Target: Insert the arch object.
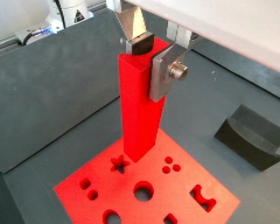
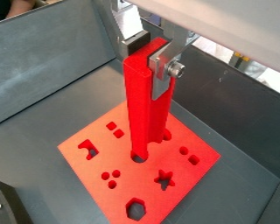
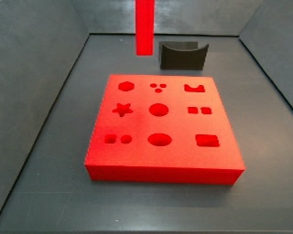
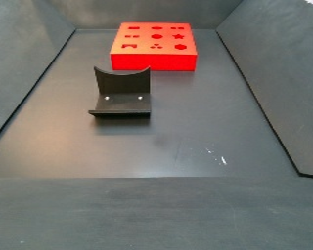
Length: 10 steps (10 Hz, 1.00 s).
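1. Wrist views: the gripper [image 1: 150, 54] is seen above the red board [image 1: 101, 194], its fingers [image 1: 166, 72] clamped on an upright red pole [image 1: 142, 109]. The arch object [image 1: 252, 136], a dark block, is noted on the table [image 1: 60, 105] beside the board.
2. Side views: the arch object [image 3: 182, 56] is found just behind the board, cut-out facing up. Shaped holes [image 3: 159, 110] are seen unfilled.

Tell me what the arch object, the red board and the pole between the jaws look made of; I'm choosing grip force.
Arch object: dark matte, probably plastic; no glint. Red board: uniform saturated red, clean-cut holes, likely moulded or printed plastic. Red pole: same red, slight sheen, seemingly plastic too. The gripper, above the board, clamps the pole between silver plates that look like metal.
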{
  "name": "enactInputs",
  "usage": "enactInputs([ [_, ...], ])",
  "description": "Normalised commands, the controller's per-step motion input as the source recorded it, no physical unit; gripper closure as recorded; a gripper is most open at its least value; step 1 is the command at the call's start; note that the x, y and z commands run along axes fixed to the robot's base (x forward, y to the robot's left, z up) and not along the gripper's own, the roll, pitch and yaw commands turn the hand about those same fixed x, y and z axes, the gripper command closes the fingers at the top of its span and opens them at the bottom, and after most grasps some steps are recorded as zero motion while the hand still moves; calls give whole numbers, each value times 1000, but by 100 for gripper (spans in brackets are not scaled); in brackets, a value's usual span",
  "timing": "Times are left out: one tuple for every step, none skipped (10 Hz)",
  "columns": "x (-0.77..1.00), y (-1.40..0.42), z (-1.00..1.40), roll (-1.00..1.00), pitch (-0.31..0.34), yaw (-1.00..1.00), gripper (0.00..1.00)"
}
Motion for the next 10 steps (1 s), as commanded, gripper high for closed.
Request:
enactInputs([
  [0,0,0,13,0,0,100],
  [0,0,0,10,0,0,100],
  [0,0,0,9,0,0,100],
  [0,0,0,4,0,0,100],
  [60,0,0,13,0,-26,100],
  [211,160,-134,0,0,-546,100],
  [269,134,-189,0,-50,-894,100],
  [240,114,-171,0,-67,-917,100],
  [220,100,-174,0,-71,-931,100],
  [220,100,-169,0,-77,-929,100],
])
